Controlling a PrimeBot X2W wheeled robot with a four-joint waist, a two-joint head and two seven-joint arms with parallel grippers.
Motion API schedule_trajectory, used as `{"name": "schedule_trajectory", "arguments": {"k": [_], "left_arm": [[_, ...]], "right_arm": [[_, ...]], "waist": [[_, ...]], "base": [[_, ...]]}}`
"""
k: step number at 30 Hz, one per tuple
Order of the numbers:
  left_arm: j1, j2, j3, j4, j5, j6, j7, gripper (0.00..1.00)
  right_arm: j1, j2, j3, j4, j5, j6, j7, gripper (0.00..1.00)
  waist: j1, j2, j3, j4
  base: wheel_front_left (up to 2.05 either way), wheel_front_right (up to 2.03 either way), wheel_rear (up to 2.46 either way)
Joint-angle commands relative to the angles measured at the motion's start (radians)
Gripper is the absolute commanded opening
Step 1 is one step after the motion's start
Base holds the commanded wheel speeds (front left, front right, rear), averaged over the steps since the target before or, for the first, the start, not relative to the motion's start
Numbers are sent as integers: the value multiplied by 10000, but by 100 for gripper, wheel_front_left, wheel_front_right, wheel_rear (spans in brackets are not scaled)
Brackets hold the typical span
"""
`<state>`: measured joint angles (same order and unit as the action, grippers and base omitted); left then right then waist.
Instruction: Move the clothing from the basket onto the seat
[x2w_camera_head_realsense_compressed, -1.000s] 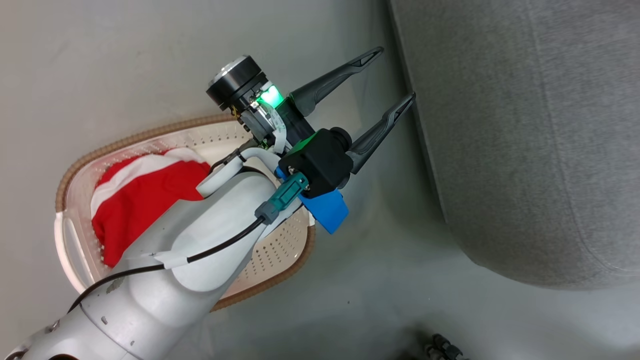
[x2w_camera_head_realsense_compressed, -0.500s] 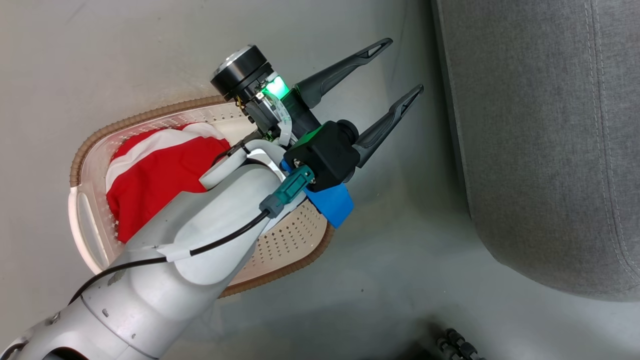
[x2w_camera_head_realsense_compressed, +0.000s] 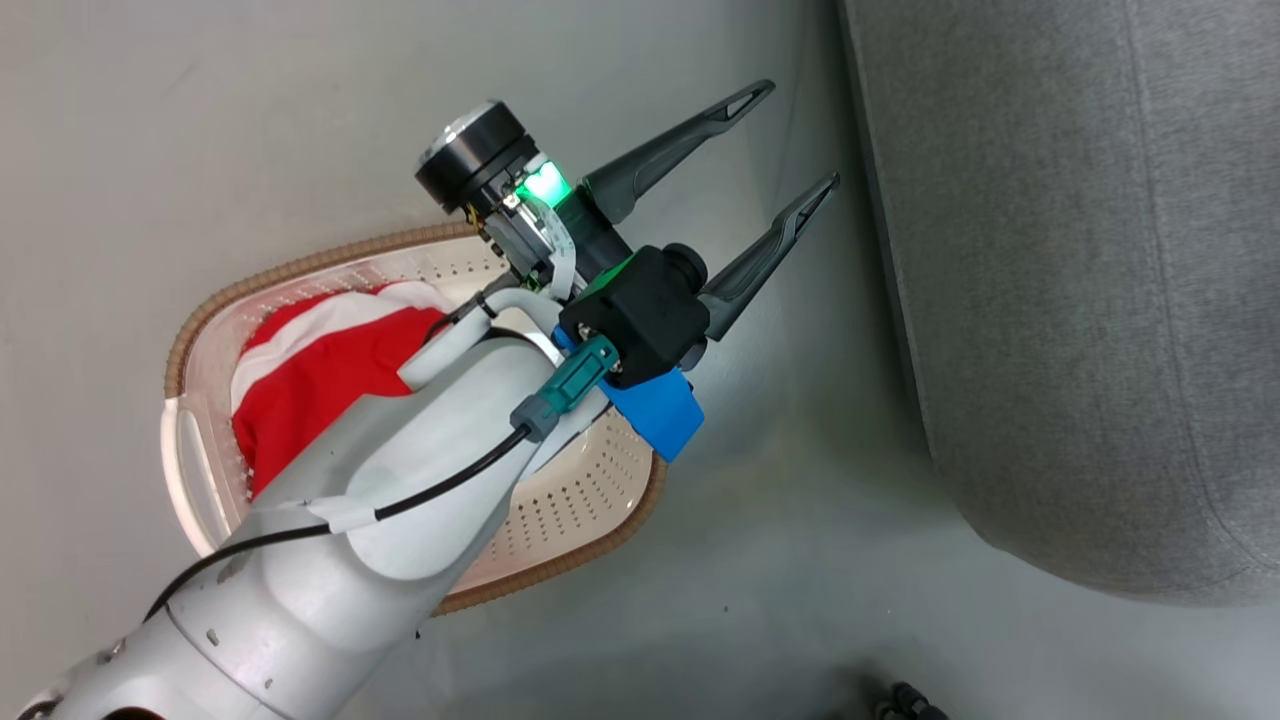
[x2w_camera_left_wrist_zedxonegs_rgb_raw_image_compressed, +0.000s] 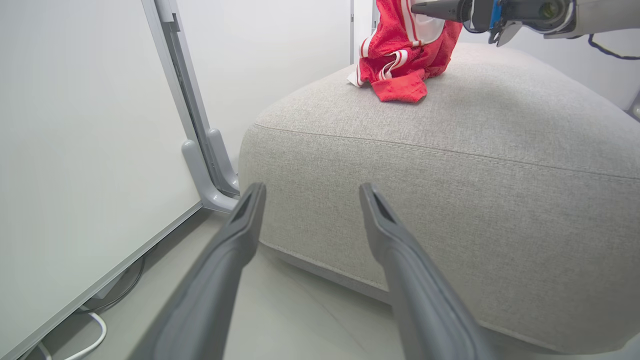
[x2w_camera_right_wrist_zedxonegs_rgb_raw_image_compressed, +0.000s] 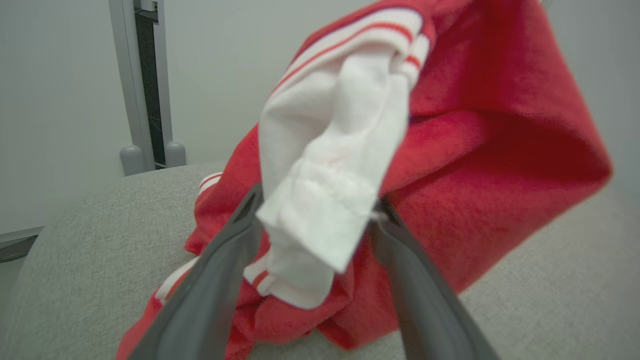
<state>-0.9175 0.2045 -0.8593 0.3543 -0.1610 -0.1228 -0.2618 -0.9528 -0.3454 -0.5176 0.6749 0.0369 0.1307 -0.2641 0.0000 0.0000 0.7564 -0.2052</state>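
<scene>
A smooth, pale grey floor (x2w_camera_head_realsense_compressed: 700, 580) with a dull sheen runs under everything in my head view. The large grey woven-fabric seat (x2w_camera_head_realsense_compressed: 1080, 300) takes the right side of that frame, and its corner is rounded. In my left wrist view a seam line crosses the seat's coarse weave below the top edge. A flat, pale partition panel (x2w_camera_left_wrist_zedxonegs_rgb_raw_image_compressed: 75, 125) covers the left of that frame, with its rounded grey foot (x2w_camera_left_wrist_zedxonegs_rgb_raw_image_compressed: 200, 165) on the floor beside the seat's corner. A white cable (x2w_camera_left_wrist_zedxonegs_rgb_raw_image_compressed: 95, 332) curls at the lower left.

The cream-white perforated plastic basket (x2w_camera_head_realsense_compressed: 300, 268), a rounded rectangle with a brown braided-look rim, sits on the floor at the left centre of the head view, partly under my pale forearm (x2w_camera_head_realsense_compressed: 400, 480). A soft red piece with white bands (x2w_camera_head_realsense_compressed: 320, 370) lies bunched inside it, toward its upper left.

My left claw (x2w_camera_head_realsense_compressed: 798, 134) hangs over the floor between basket and seat. Its two long dark fingers are wide apart and hold nothing.

The soft red jersey with white-striped trim (x2w_camera_left_wrist_zedxonegs_rgb_raw_image_compressed: 400, 65) is on top of the seat, at the upper centre of the left wrist view. Its lower folds rest on the weave and its upper part reaches up to my right claw (x2w_camera_right_wrist_zedxonegs_rgb_raw_image_compressed: 315, 202). That claw's fingers stand spread, with a white-hemmed fold lying loose between them.
</scene>
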Motion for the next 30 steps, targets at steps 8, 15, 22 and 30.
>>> {"name": "schedule_trajectory", "arguments": {"k": [8,15,22,30], "left_arm": [[1002,-124,440,-193,-287,274,-46,100],[2065,-74,1116,-345,-507,527,-47,100],[3321,-45,2036,-491,-670,760,-47,100],[4454,-175,3110,-699,-737,929,-39,100]], "right_arm": [[1880,471,109,-612,-171,1,-5,100],[3530,1032,495,-1594,-270,3,-5,100],[4602,1530,1270,-2867,-195,3,-5,100],[5262,1745,2119,-3771,165,1,-5,100]], "waist": [[0,0,-1569,27],[0,0,-2668,249],[0,0,-3670,678],[0,0,-4444,1216]], "base": [[0,0,0],[0,0,0],[0,0,0],[0,0,0]]}}
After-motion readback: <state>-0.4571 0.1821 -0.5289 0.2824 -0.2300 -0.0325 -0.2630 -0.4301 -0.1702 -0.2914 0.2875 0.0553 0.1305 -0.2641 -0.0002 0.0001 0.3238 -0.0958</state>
